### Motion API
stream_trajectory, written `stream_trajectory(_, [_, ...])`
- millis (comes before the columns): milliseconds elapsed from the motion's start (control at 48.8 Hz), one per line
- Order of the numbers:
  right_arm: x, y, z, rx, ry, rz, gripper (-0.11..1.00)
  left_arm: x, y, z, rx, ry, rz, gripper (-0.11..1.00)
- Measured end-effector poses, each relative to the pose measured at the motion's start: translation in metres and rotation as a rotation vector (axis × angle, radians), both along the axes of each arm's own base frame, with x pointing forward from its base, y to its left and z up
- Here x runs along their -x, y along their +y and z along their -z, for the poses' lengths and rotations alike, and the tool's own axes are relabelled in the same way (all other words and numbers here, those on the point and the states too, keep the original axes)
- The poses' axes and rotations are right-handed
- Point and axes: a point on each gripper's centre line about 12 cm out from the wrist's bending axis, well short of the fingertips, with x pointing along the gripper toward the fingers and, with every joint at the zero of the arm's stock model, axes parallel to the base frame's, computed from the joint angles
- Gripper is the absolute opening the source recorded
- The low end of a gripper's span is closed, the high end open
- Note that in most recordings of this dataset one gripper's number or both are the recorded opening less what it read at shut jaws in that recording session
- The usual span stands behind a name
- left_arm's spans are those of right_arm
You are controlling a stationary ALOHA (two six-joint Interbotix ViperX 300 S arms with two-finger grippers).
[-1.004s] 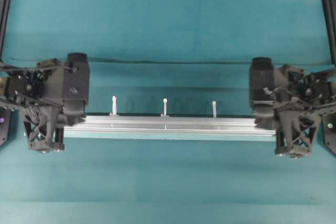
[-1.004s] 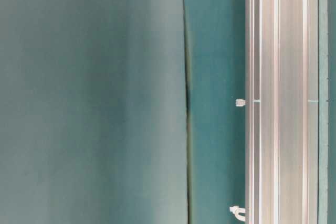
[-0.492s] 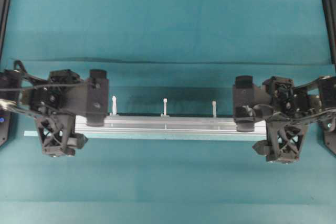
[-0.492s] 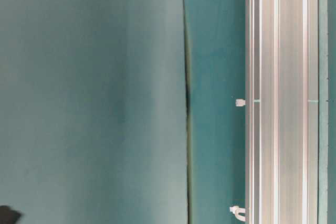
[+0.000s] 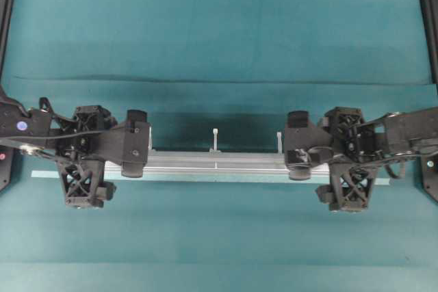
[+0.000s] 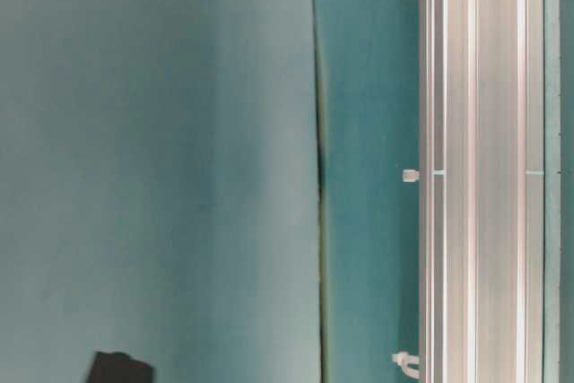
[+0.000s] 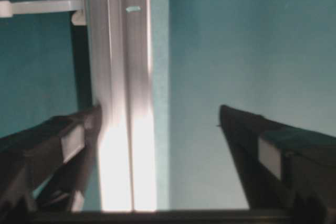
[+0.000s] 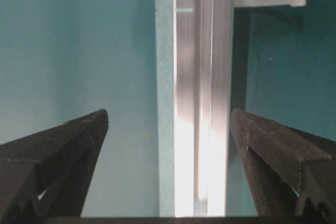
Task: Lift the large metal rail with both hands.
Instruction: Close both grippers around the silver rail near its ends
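Across the middle of the teal bench (image 5: 219, 32) the large metal rail (image 5: 215, 163) is lying flat lengthwise, its white pegs (image 5: 215, 138) standing along the far side and a thin pale-teal strip (image 5: 226, 177) lying along its near side. You are holding the left gripper (image 5: 135, 153) over the rail's left end with jaws spread wide, gripping nothing. Your right gripper (image 5: 298, 154) is straddling the right end, jaws likewise parted and clear of the metal.
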Motion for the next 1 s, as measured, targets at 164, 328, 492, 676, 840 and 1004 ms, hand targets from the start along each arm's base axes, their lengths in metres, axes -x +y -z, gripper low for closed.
stream_trajectory(164, [-0.003,-0.001,0.015,0.002,0.001,0.002,0.96,0.003,0.007,0.019,-0.003,0.051,-0.025,0.98])
stream_trajectory(328, [-0.007,0.0,0.022,0.001,-0.006,0.001,0.96,0.0,0.009,0.024,-0.005,0.032,-0.023,0.98])
stream_trajectory(492, [-0.007,-0.001,0.026,0.001,-0.002,0.004,0.96,-0.003,0.011,0.028,-0.011,0.021,-0.011,0.98])
stream_trajectory(676, [-0.006,-0.001,0.028,0.002,0.001,0.004,0.96,-0.005,0.012,0.034,-0.012,0.026,-0.012,0.98])
stream_trajectory(840, [-0.005,-0.003,0.031,0.001,-0.006,0.012,0.96,-0.009,0.016,0.036,-0.011,0.006,-0.027,0.98])
stream_trajectory(1004, [-0.004,-0.005,0.034,0.0,-0.017,0.018,0.96,-0.01,0.019,0.044,-0.009,0.021,-0.037,0.98])
